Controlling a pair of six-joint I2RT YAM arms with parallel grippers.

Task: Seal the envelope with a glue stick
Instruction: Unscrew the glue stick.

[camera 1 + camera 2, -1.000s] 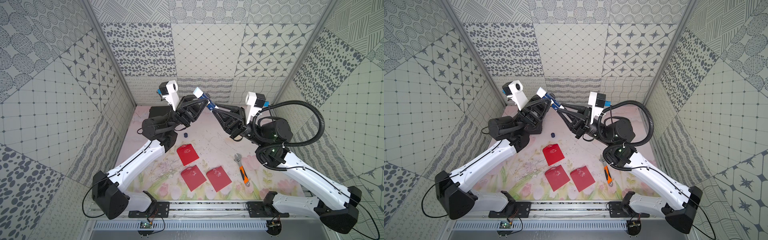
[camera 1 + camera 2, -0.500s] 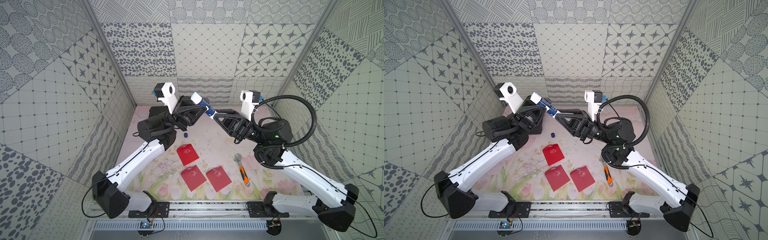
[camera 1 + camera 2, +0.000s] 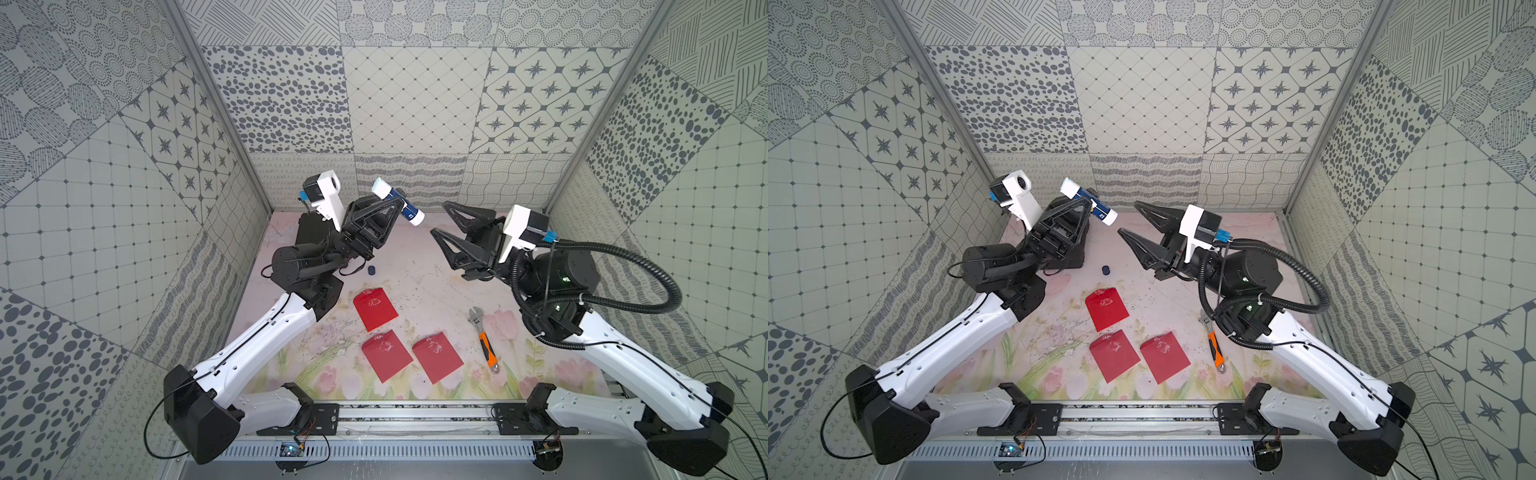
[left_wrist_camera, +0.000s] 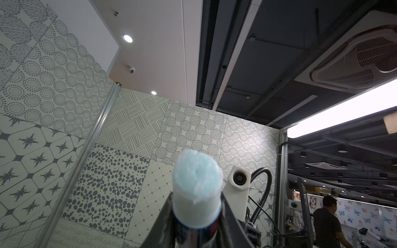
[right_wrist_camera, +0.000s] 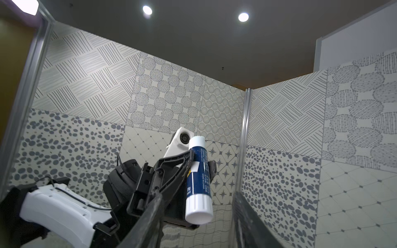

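My left gripper (image 3: 399,200) is raised above the back of the table and shut on the glue stick (image 3: 412,213), a white tube with a dark blue label. The stick is uncapped, and pale blue glue shows at its upper end (image 4: 196,174). Its dark blue cap (image 3: 371,270) lies on the table below. My right gripper (image 3: 439,217) is open, just right of the stick's lower white end (image 5: 198,211) and apart from it. Three red envelopes lie flat: one (image 3: 376,309) mid-table and two nearer the front (image 3: 386,360) (image 3: 437,358). Both top views show all of this.
An orange-handled adjustable wrench (image 3: 482,336) lies right of the envelopes, under my right arm. Patterned walls close in the table's left, back and right sides. A metal rail (image 3: 415,413) runs along the front edge.
My right gripper was shut at the lower end of the glue stick; it has opened and drawn back to the right. My left gripper has shifted slightly left, still holding the stick.
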